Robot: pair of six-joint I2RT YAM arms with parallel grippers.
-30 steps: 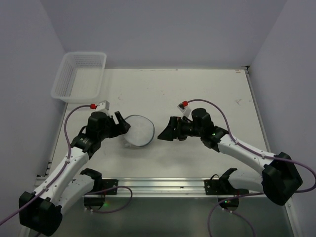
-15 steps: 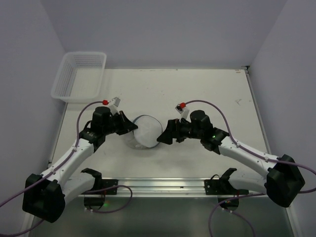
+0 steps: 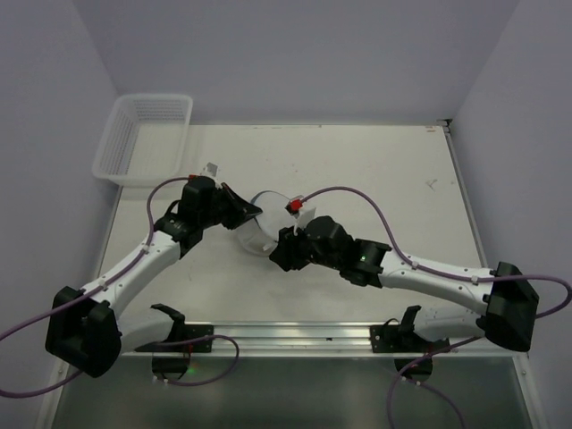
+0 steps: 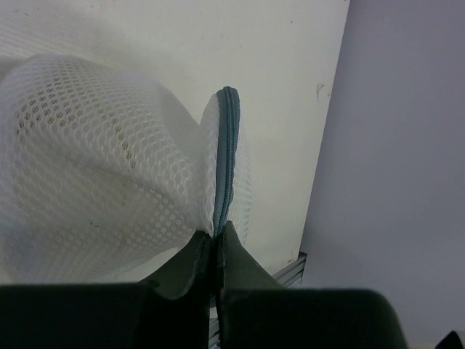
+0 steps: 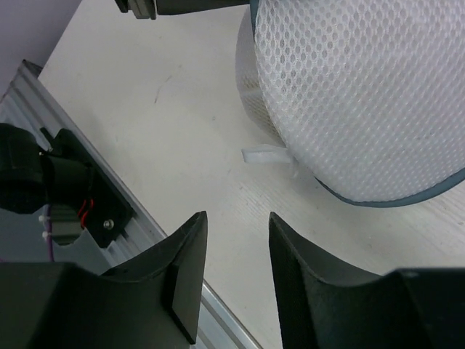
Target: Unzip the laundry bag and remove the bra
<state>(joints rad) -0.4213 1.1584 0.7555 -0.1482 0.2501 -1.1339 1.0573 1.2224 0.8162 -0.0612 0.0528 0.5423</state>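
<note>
— Where is the laundry bag (image 3: 261,228) now?

— It is held up above the table (image 3: 375,170), a little left of the middle and toward the near side, between the two arms. It does not lie flat. It is tilted, with the left part of the rim raised.

— What is the left gripper (image 4: 216,236) doing?

— Its two fingers are pressed together on the rim of the bag, with white mesh pinched between the tips. In the left wrist view the grey-blue zipper (image 4: 227,153) runs straight up from the place where the fingers meet.

— And the right gripper (image 5: 236,218)?

— Its fingers stand apart and nothing is between them. It is just beside the bag, at the bag's near side, and it looks down at the bare table. The mesh dome is beyond its fingertips and to one side (I cannot tell if a finger touches it). A small white tab (image 5: 265,154) comes out from the bag and hangs above the table.

— Is the zipper open or closed?

— The part I can see looks closed, but I cannot see the slider in any view.

— What is on the table?

— A white slatted basket (image 3: 143,138) stands in the far left corner, well apart from the bag. A metal rail (image 3: 295,335) runs along the near edge.
</note>
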